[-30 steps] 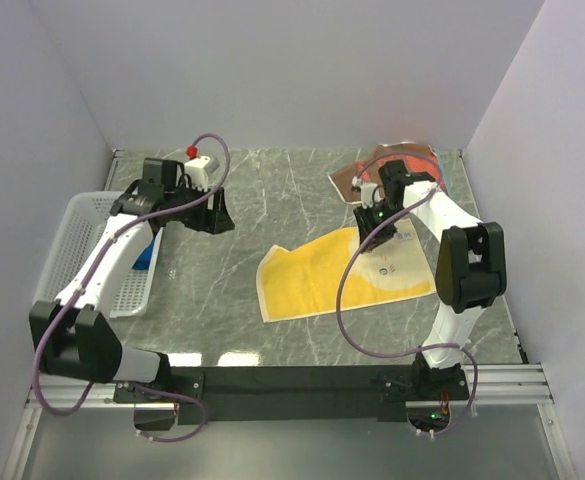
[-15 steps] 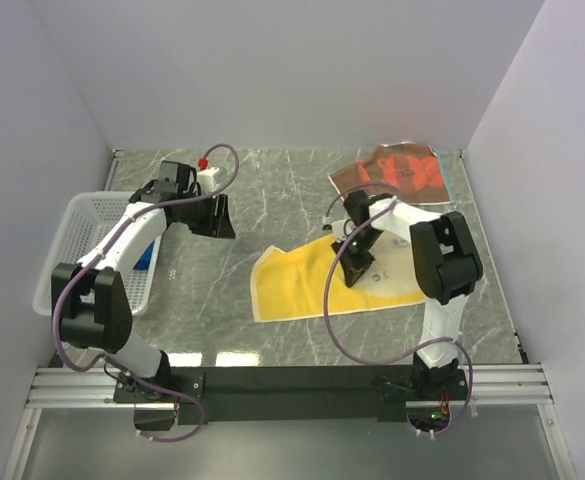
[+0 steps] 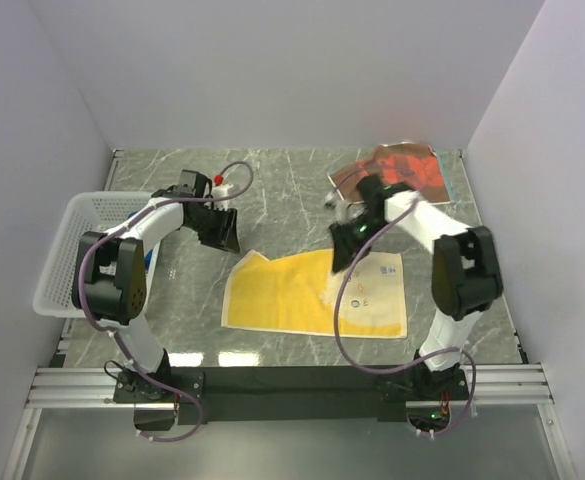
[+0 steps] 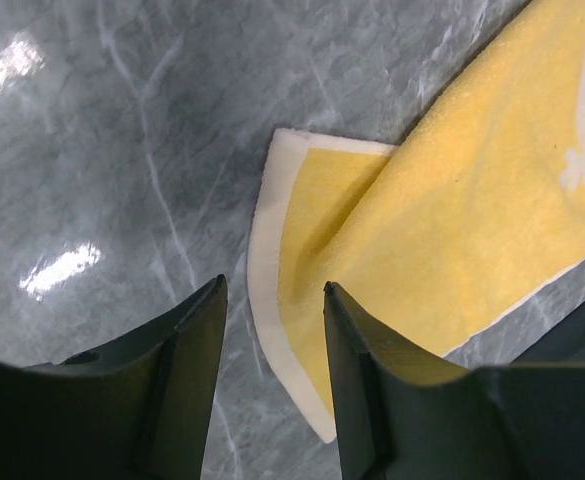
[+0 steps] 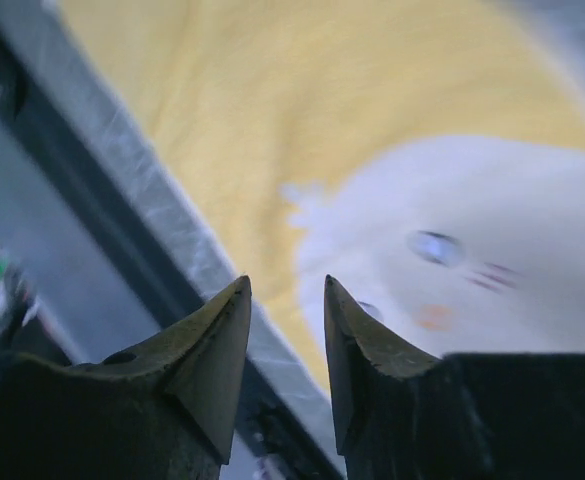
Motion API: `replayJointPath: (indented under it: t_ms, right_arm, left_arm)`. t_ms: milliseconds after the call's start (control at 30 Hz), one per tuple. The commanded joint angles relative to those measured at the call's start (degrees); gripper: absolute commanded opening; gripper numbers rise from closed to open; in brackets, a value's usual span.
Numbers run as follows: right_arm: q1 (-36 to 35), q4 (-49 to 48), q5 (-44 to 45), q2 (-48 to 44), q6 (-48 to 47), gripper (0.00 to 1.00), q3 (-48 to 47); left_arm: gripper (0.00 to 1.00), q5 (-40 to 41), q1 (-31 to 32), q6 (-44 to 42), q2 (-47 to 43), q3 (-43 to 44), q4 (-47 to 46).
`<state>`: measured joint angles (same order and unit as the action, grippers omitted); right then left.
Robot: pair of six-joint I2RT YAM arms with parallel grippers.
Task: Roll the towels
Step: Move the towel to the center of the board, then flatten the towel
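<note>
A yellow rectangular towel (image 3: 277, 292) with a pale cream patch lies flat mid-table on the grey marble table (image 3: 282, 190); the jaws of the left arm (image 3: 157, 213) stand spread over its creased, cream-edged far left corner, pinching nothing; the jaws of the right arm (image 3: 422, 212) are slightly parted over the towel beside the patch, empty; a brown-and-orange patterned towel (image 3: 397, 170) lies far right; a white plastic mesh basket (image 3: 62, 260) sits left.
</note>
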<state>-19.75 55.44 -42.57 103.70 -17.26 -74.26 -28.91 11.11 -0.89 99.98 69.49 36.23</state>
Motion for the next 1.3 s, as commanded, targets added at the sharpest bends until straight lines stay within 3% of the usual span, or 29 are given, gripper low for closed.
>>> replayJointPath:
  t_ms: [0, 133, 267, 767, 967, 1100, 1200, 1267]
  right_arm:
    - [7.34, 0.55, 10.10, -3.95, -1.55, 0.43, -5.01]
    - [17.35, 0.11, 21.80, -1.23, -1.46, 0.47, -7.65]
    - [21.75, -0.68, 26.64, 1.59, -1.73, 0.46, -8.97]
    - [22.74, -6.22, 32.99, 11.00, -1.11, 0.44, -8.88]
    - [22.74, -4.99, 28.95, 12.58, -1.46, 0.32, -9.94]
    - [22.74, -3.94, 27.71, 13.11, -2.17, 0.10, -9.77]
    - [22.74, -3.85, 26.92, 12.67, -2.52, 0.00, -9.41]
    - [22.74, -3.59, 26.49, 12.41, -2.78, 0.00, -9.33]
  left_arm:
    - [0.49, 0.60, 1.80, -3.50, 1.52, 3.19, -1.95]
    - [0.50, 3.32, 4.08, -5.09, 3.81, 3.89, -3.71]
    - [0.52, 3.95, 4.79, -5.00, 5.91, 5.03, -4.50]
    - [0.57, 6.93, 7.08, -5.27, 9.44, 6.88, -4.59]
    - [0.56, 8.68, 7.25, -5.71, 10.58, 7.67, -4.32]
    - [0.55, 10.97, 7.69, -6.32, 11.46, 8.73, -4.06]
    - [0.55, 11.85, 8.39, -6.67, 11.72, 9.25, -4.41]
    - [0.55, 11.86, 8.75, -6.67, 11.81, 9.43, -4.59]
